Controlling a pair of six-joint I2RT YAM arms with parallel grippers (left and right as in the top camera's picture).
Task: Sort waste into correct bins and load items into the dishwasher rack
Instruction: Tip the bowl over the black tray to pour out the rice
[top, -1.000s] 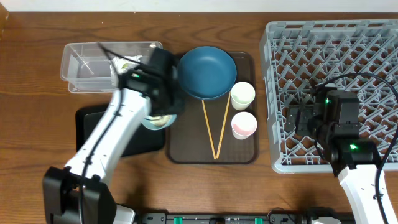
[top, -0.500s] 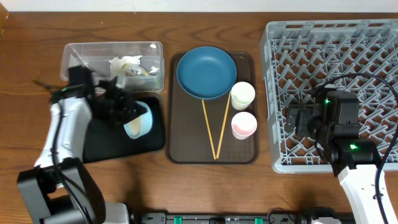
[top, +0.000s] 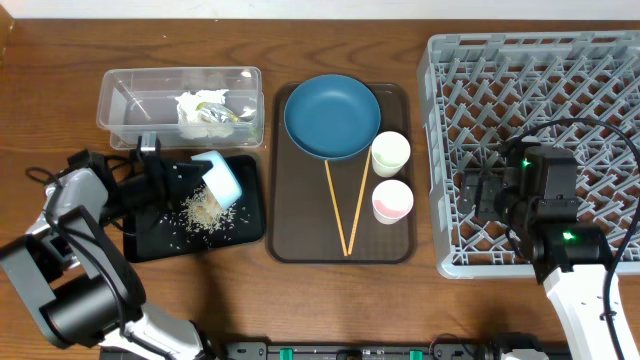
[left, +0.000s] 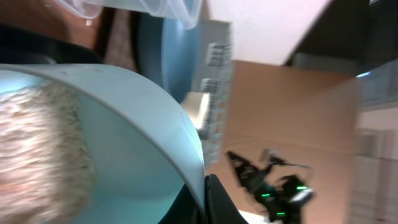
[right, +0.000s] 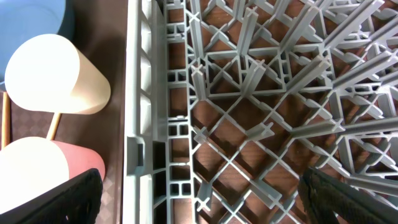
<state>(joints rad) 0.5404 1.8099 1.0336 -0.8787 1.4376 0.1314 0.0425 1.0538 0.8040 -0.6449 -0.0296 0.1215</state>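
Note:
My left gripper (top: 197, 174) is shut on the rim of the small light-blue bowl (top: 220, 179) and holds it tipped over the black tray (top: 150, 240). Loose rice (top: 204, 210) lies scattered on that tray. In the left wrist view, rice (left: 37, 155) clings inside the bowl (left: 143, 137), and my finger (left: 214, 199) pinches its rim. The napkin (top: 205, 108) lies in the clear tub (top: 125, 100). The dark-blue dish (top: 332, 115), pale-green cup (top: 390, 153), pink cup (top: 392, 200) and chopsticks (top: 345, 205) sit on the brown tray. My right gripper (top: 480, 192) is open and empty over the grey rack (top: 540, 90).
The brown serving tray (top: 340, 248) lies between the black tray and the rack. In the right wrist view the rack's left wall (right: 140, 93) separates the lattice from the pale-green cup (right: 53, 74) and pink cup (right: 43, 171). My open fingers (right: 202, 199) hover above the pegs.
My left arm has swung left and tipped the light-blue bowl further over the black tray; rice has spilled from it onto the tray. The right arm has not moved.

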